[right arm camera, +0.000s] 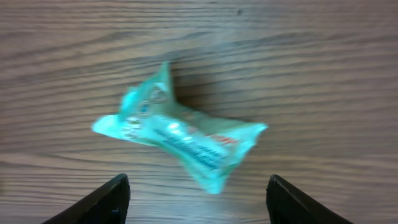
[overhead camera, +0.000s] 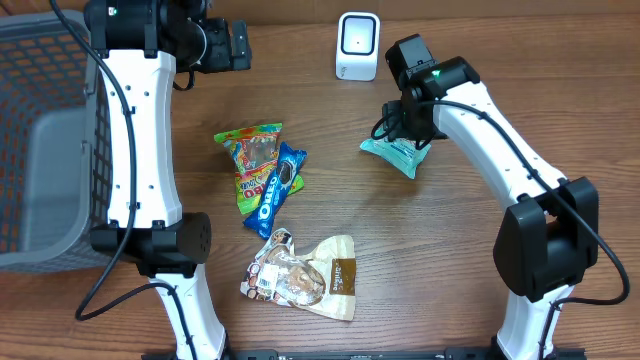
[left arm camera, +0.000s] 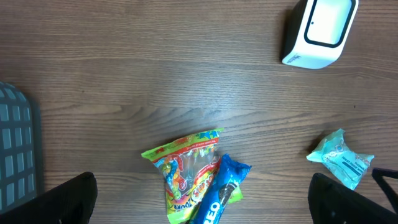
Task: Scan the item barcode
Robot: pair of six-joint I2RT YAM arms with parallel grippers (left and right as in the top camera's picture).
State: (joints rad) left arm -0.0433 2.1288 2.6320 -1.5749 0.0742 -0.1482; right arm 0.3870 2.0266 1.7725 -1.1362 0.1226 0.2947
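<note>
The right fingers (right arm camera: 109, 202) stand spread and empty, straddling the teal packet (right arm camera: 186, 140) lying on the table (right arm camera: 323, 56) just beneath them, probably lined up to grasp it for the scanner (overhead camera: 357, 45) beyond. The left fingers (left arm camera: 68, 199) hang released, empty.

**Grained Wood, Shiny Film, Smooth Plastic**

The table (overhead camera: 440, 300) looks like brown wood with a clear grain and a smooth, dull finish. The teal packet (right arm camera: 180, 140) is thin, crinkled plastic film with a soft sheen. Near the centre, the candy bag (overhead camera: 252, 150) and the blue cookie wrapper (overhead camera: 278, 190) are glossy film. The tan pouch (overhead camera: 300, 277) at 6 o'clock shines too. At 12 o'clock the scanner (overhead camera: 357, 46) is smooth white plastic. At 9 o'clock the basket (overhead camera: 45, 140) is grey plastic mesh. The right fingers (right arm camera: 106, 202) look matt black.
</note>
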